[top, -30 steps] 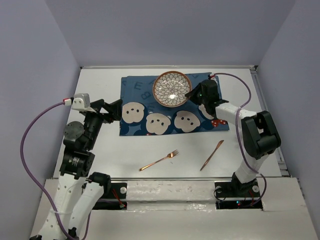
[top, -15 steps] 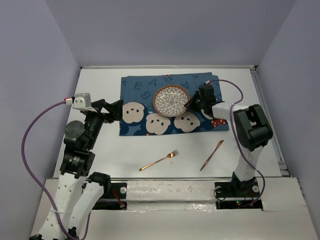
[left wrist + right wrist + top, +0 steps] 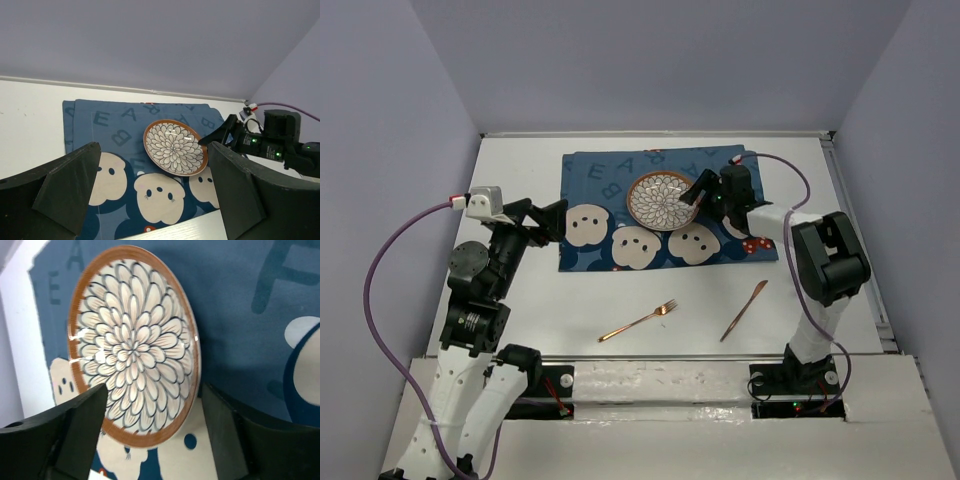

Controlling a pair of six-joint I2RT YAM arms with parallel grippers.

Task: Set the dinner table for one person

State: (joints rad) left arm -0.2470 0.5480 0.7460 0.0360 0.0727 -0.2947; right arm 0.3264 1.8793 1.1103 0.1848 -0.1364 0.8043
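A flower-patterned plate [image 3: 663, 201] with a brown rim lies on the blue bear-print cloth [image 3: 610, 180], which is spread on the white dinner table [image 3: 520, 290]. My right gripper [image 3: 698, 195] is at the plate's right edge, open. In the right wrist view the plate [image 3: 132, 345] has its near rim between the spread fingers [image 3: 75, 430] of that gripper [image 3: 154, 390], over the cloth [image 3: 240, 300]. My left gripper [image 3: 552, 220] hangs open over the cloth's left end, holding nothing. Its wrist view shows the plate [image 3: 175, 147] ahead of the gripper [image 3: 152, 165].
A copper fork [image 3: 640, 321] and a copper knife [image 3: 744, 310] lie on the bare tabletop in front of the cloth, between the two arm bases. The table's back wall runs just behind the cloth.
The right gripper brought the plate from the cloth's far edge toward its middle, lowered it flat, and has opened its jaws. The left arm has not moved.
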